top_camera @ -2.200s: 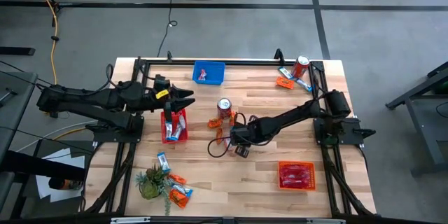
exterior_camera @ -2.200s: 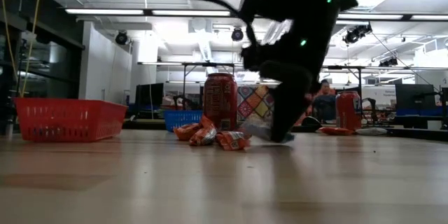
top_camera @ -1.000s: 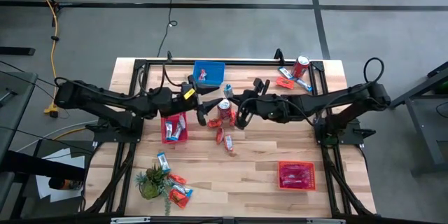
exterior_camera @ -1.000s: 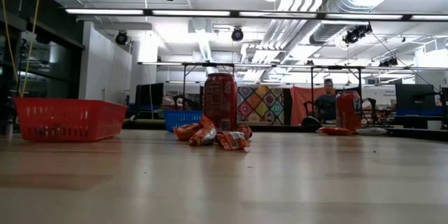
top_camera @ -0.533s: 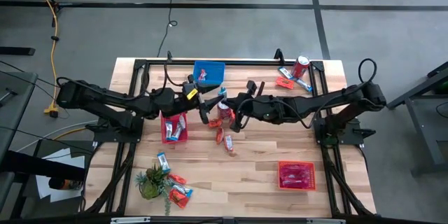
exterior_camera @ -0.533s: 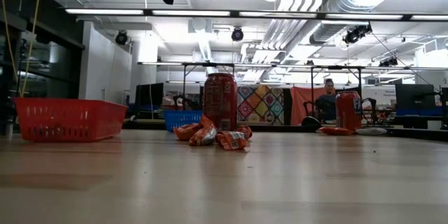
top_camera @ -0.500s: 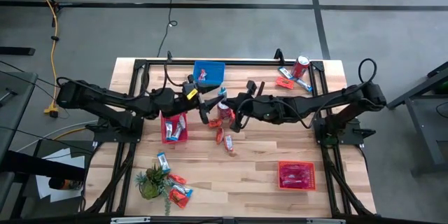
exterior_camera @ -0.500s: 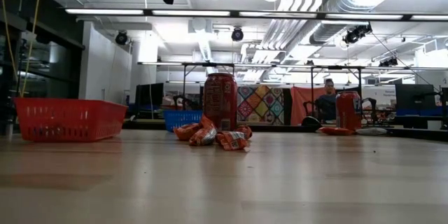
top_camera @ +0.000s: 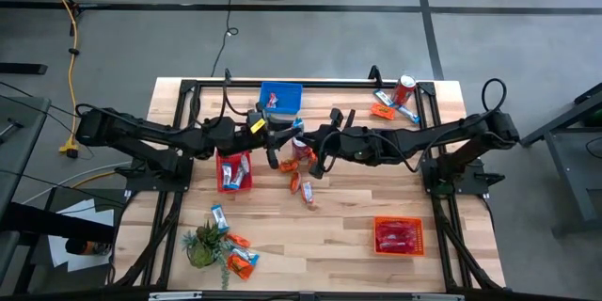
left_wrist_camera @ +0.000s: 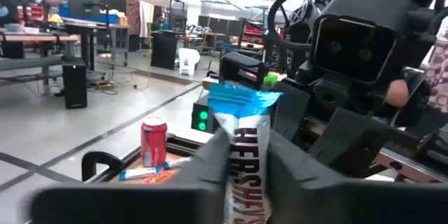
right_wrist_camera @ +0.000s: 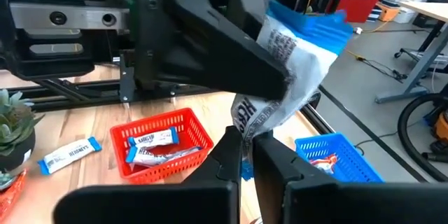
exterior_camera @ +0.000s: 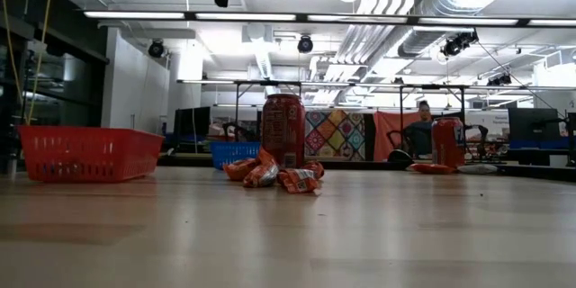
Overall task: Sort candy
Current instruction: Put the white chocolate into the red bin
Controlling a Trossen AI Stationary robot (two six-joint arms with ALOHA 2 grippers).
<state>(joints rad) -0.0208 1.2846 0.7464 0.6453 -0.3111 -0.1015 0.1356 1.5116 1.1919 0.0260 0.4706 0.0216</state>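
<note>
Above the table's middle, both grippers meet on one white candy packet with blue ends (top_camera: 299, 124). My left gripper (left_wrist_camera: 246, 140) comes from the left and my right gripper (right_wrist_camera: 246, 140) from the right; each is shut on it. In the high view the left gripper (top_camera: 286, 137) and the right gripper (top_camera: 308, 141) stand over a red can (exterior_camera: 283, 130). More candy (top_camera: 303, 185) lies flat on the wood near that can. My left gripper pinches the packet's white lettered stretch (left_wrist_camera: 245, 155) between its two fingers, coming level from the table's left. A blue end (left_wrist_camera: 241, 101) sticks out past the fingertips. The packet is clear of the table. My right gripper pinches the packet near its other end (right_wrist_camera: 245, 122) between its two fingers, coming from the table's right and slanting slightly down. The packet rises from these fingers to its blue end (right_wrist_camera: 315, 24), and the left gripper's fingers (right_wrist_camera: 224, 49) cross it in between.
A red basket (top_camera: 233, 171) with packets stands left of centre, a blue basket (top_camera: 280, 97) at the far edge, and an orange basket (top_camera: 398, 235) near right. A second can (top_camera: 404, 87) and packets (top_camera: 384, 109) sit far right. A small plant (top_camera: 202, 245) with packets is near left.
My right gripper has brought the packet a little toward the table's left, between the left gripper's fingers. The left fingers have drawn in on the packet. Both arms stay high above the can.
</note>
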